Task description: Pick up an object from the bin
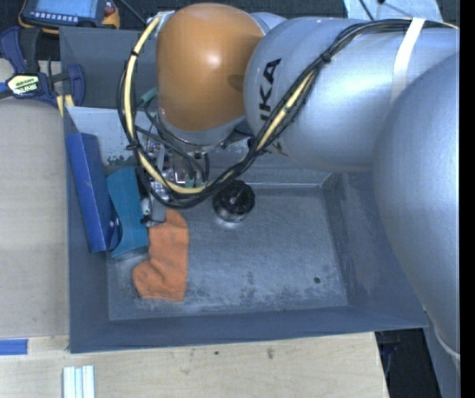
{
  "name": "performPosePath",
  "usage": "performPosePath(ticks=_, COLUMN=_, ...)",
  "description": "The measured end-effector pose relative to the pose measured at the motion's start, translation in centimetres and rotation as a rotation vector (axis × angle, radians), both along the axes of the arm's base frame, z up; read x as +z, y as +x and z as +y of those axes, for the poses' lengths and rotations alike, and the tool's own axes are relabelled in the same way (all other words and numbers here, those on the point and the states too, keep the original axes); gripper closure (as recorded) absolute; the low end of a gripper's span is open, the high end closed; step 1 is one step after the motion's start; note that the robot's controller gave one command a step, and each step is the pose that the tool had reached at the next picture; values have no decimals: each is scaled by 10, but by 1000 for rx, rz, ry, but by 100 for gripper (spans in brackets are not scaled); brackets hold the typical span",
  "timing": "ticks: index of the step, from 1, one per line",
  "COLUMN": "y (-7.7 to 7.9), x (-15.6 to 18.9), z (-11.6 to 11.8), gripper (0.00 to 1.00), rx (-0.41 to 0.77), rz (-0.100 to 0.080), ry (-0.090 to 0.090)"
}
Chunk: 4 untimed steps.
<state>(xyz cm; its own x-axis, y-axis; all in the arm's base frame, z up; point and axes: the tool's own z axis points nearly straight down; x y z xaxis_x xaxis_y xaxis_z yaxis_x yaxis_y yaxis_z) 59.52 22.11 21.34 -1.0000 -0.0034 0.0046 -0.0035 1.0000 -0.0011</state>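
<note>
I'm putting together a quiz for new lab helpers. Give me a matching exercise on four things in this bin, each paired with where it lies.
Things:
1. blue flat bar
2. teal block
3. orange cloth
4. black round cap

Places:
A. near the middle of the bin floor
B. leaning along the left wall
C. on the floor, lowest of the four in the view
D. directly right of the blue flat bar

Pairs: 1-B, 2-D, 3-C, 4-A

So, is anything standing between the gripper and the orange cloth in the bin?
Nothing visible does. The gripper is right above the upper end of the orange cloth, next to the teal box; the dark round thing lies apart.
</note>
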Motion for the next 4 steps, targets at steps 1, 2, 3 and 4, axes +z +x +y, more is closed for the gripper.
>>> performPosePath(ticks=1, y=1, x=5, z=-1, gripper=0, rx=-3, rz=-7, ry=2)
performPosePath(ticks=2, y=-14, x=-33, z=-11, gripper=0, rx=-92, rz=-11, ry=3)
performPosePath(ticks=3, y=-27, x=-70, z=-23, gripper=0, rx=-93, rz=-7, ry=2)
performPosePath(ticks=4, y=-32, x=-115, z=-26, gripper=0, rx=-224, rz=-8, ry=2)
